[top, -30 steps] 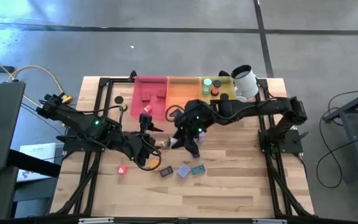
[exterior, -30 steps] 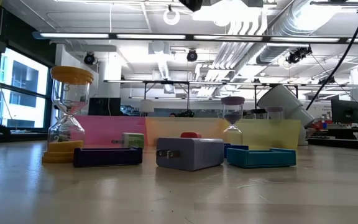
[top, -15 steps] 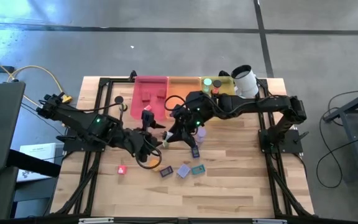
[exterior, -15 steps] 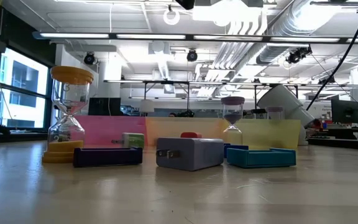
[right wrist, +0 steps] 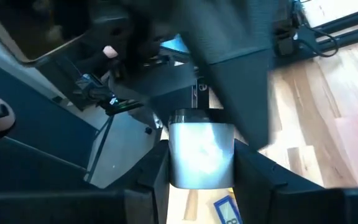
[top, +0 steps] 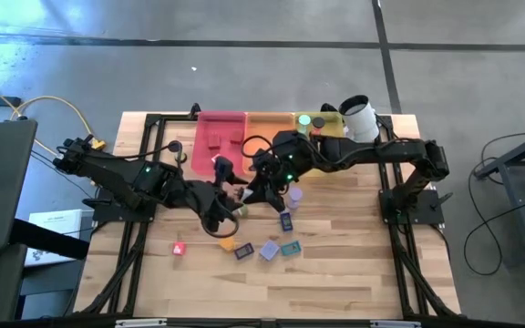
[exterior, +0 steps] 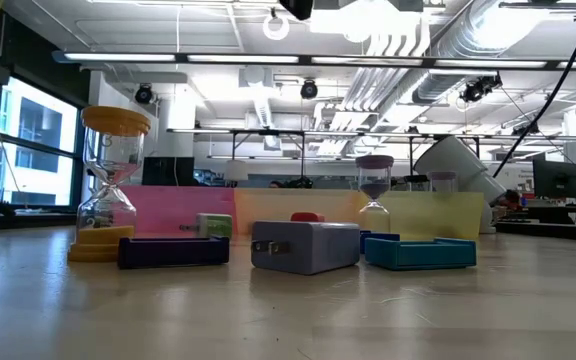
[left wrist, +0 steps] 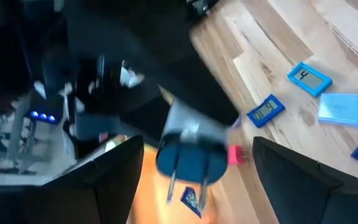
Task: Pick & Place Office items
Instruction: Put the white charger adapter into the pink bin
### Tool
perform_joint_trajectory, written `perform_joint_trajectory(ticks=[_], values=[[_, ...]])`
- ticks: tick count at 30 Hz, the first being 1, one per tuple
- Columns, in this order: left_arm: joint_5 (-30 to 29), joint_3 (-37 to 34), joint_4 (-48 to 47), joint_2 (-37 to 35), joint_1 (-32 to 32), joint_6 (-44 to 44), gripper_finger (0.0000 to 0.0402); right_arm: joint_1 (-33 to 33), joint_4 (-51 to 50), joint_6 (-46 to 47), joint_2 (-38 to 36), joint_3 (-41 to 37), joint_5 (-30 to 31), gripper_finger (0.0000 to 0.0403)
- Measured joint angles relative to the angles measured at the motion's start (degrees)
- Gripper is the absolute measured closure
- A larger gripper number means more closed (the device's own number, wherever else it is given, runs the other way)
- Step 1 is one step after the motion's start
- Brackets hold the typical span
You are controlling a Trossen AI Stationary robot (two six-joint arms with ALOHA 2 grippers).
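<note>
Holding a grey plug block (right wrist: 201, 146) between its two fingers, the right tool (right wrist: 199, 180) hangs above the middle of the surface (top: 335, 264), just in front of the pink tray (top: 219, 137); the block is in the air and not on the wood. The left tool (left wrist: 194, 180) is directly opposite and very near; its fingers stand wide apart, one on each side of the block, and they grip nothing. The long axis of the block, with its two metal pins, points toward the left tool, so I judge that a handover turns on this line: the left fingers need only to come forward and close on the pin end. Most of the other small pieces (top: 262, 248) lie together in the front half of the surface. Compared with one second ago, the right tool has moved from lower on the surface toward the left arm, uncovering a lavender hourglass (top: 294, 193) and a dark blue piece (top: 286, 221); the left tool has come closer to it.
</note>
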Motion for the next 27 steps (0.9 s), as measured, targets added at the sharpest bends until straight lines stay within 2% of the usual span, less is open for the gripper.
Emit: perform_joint_trajectory(ticks=[13, 20, 27], values=[[0.29, -0.01, 2.47, 0.0, 0.41, 5.68, 0.0109, 0.01, -0.27, -0.24, 0.0, 0.0, -0.05, 0.0282], [4.53, 0.01, 3.03, 0.0, 2.89, 6.71, 0.011, -0.32, -0.3, -0.28, 0.0, 0.0, -0.03, 0.0282], [5.34, 0.01, 3.03, 0.0, 3.74, 7.22, 0.0151, -0.75, -1.0, -0.33, 0.0, 0.0, 0.33, 0.0282]])
